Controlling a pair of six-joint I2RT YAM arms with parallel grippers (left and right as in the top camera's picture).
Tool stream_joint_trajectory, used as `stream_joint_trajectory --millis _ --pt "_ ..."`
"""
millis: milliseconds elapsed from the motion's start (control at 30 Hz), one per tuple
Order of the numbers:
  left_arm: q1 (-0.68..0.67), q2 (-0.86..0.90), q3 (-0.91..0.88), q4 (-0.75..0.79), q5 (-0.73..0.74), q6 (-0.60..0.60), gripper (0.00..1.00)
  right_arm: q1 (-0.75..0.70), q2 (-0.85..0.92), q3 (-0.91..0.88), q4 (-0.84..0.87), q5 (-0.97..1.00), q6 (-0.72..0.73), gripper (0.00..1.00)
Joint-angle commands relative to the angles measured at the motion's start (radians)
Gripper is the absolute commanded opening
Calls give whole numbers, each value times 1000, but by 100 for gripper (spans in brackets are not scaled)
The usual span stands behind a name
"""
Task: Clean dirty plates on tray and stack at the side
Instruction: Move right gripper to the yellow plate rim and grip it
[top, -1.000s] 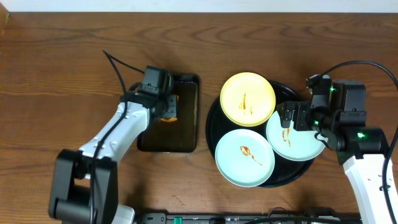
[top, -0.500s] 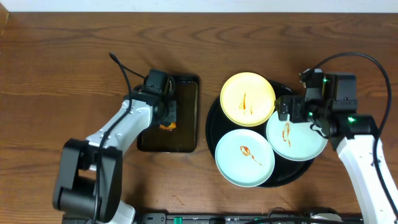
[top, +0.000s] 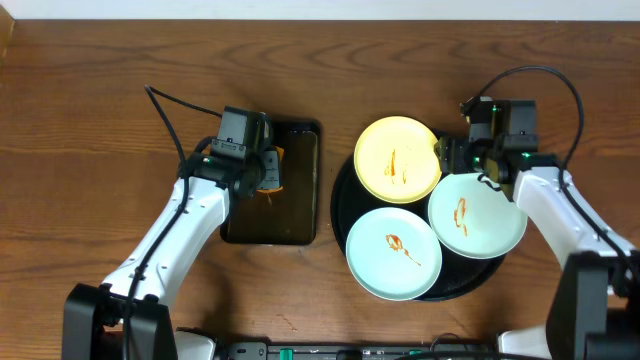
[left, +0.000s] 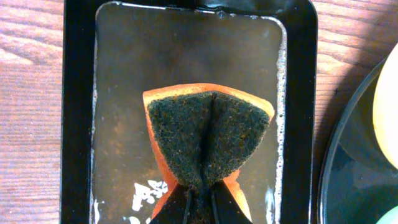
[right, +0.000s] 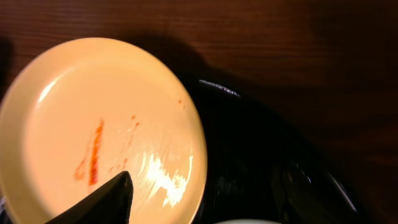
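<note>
Three plates lie on the round black tray (top: 340, 200): a pale yellow plate (top: 397, 158) at the back, one mint plate (top: 394, 253) in front and another mint plate (top: 478, 215) at the right. All three carry orange-red sauce smears. My left gripper (top: 265, 172) is shut on an orange sponge (left: 208, 140) with a dark scouring face, above the rectangular tray. My right gripper (top: 446, 155) is open at the yellow plate's right rim. In the right wrist view its fingers (right: 202, 202) straddle the rim of the yellow plate (right: 106, 118).
The small rectangular black tray (top: 300, 215) holds shallow water and sits left of the round tray; it also shows in the left wrist view (left: 78, 112). Bare wooden table lies all around. Cables trail from both arms.
My right gripper has moved left and back, from the right mint plate to the yellow plate's rim. My left gripper with the sponge has shifted slightly back over the rectangular tray.
</note>
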Motion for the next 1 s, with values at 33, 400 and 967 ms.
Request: stream_joint_trajectory --millis 33,400,967 --pt "-2 -14 8 6 42 -12 7 -9 95 19 60 -8 11 66" --pt "-37 -14 8 37 42 -17 8 34 237 19 124 -109 65 38" --pt "-145 -14 36 152 121 -136 7 80 236 19 63 -165 128 1"
